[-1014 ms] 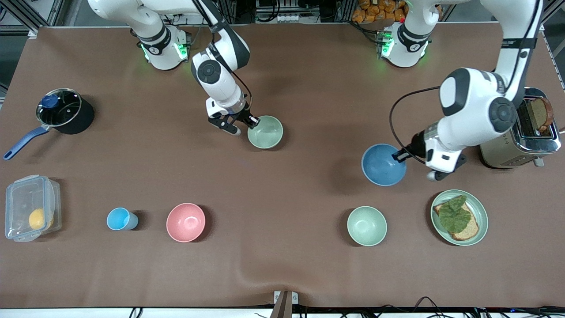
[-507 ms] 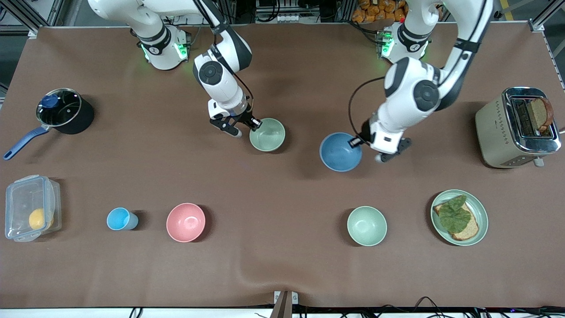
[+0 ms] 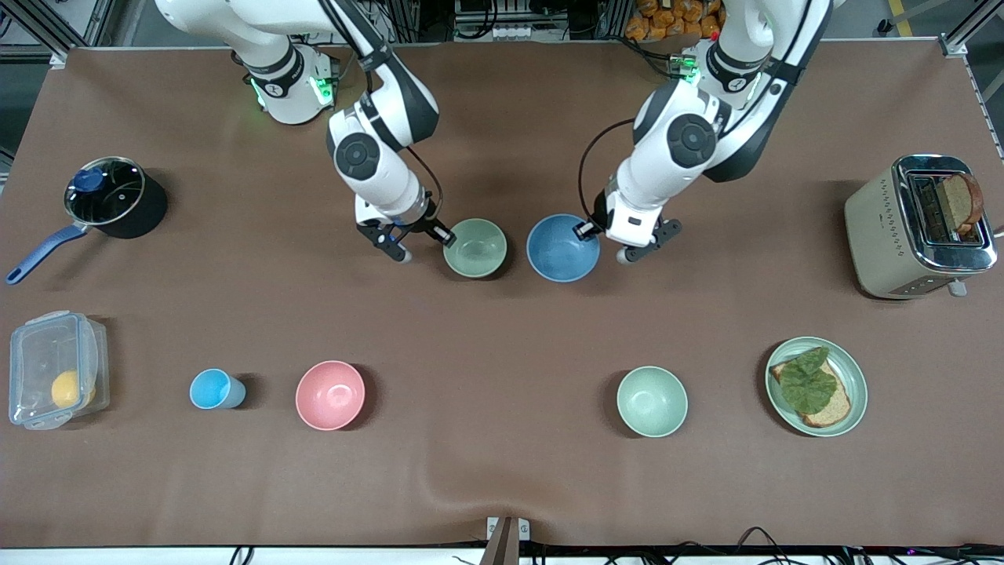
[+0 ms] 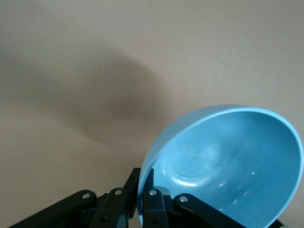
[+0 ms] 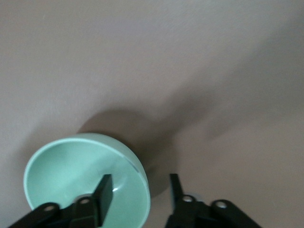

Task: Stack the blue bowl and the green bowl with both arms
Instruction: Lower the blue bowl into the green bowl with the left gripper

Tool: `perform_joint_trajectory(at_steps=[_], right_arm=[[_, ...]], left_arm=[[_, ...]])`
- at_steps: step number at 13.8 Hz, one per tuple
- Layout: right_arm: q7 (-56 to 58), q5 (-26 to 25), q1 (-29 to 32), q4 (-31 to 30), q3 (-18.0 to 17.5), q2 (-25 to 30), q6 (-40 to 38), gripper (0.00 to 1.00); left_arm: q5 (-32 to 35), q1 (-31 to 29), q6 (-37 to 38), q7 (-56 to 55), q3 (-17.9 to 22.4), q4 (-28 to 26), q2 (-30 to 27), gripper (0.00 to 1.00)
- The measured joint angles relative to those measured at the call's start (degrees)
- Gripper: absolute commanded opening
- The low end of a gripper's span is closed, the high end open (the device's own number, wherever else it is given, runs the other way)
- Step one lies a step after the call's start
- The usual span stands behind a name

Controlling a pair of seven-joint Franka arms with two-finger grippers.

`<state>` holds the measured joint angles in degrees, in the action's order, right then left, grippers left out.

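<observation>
- The left gripper [image 3: 587, 228] is pinching the rim of the blue bowl [image 3: 562, 248], one finger inside the wall and one outside, and in the left wrist view the bowl [image 4: 223, 166] is hanging tilted above the brown table [image 3: 502, 486], its shadow lying apart from it.
- The blue bowl is sitting just beside the green bowl [image 3: 474, 248], toward the left arm's end of the table from it, the two rims close but apart.
- The right gripper [image 3: 443, 233] is straddling the green bowl's rim with its fingers spread wide; in the right wrist view one finger [image 5: 103, 194] is inside the bowl [image 5: 85, 173], the other is outside, and neither appears to be pressing the wall.
- The green bowl is casting a snug shadow and appears to be resting on the table.
- Step in hand, as I judge it: the blue bowl is being carried to the green bowl, with the stacking not yet done.
- The next move is calling for the blue bowl to be levelled, centred over the green bowl and lowered in; the right gripper's inner finger is standing in the way, so it would need to clear first.
- Hard to make out: the rear parts of the left fingers are cut off at the wrist picture's edge, and the front view is giving little clue to how high the blue bowl is hanging.
</observation>
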<state>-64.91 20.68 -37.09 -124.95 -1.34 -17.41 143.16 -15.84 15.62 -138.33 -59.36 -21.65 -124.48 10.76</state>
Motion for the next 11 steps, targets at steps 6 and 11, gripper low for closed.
perform_joint_trajectory(at_steps=[6,11], right_arm=[[-0.7,7.9,7.5,1.3,0.2,-1.3,-4.5,1.00],[13.7,34.8,11.1,1.3,0.2,-7.3,-3.1,1.00]], left_arm=[[0.0,5.6,-2.3,-5.3,0.0,-0.2,1.9,0.00],[0.0,10.1,-5.6,-9.5,0.0,2.6,7.5,0.00]])
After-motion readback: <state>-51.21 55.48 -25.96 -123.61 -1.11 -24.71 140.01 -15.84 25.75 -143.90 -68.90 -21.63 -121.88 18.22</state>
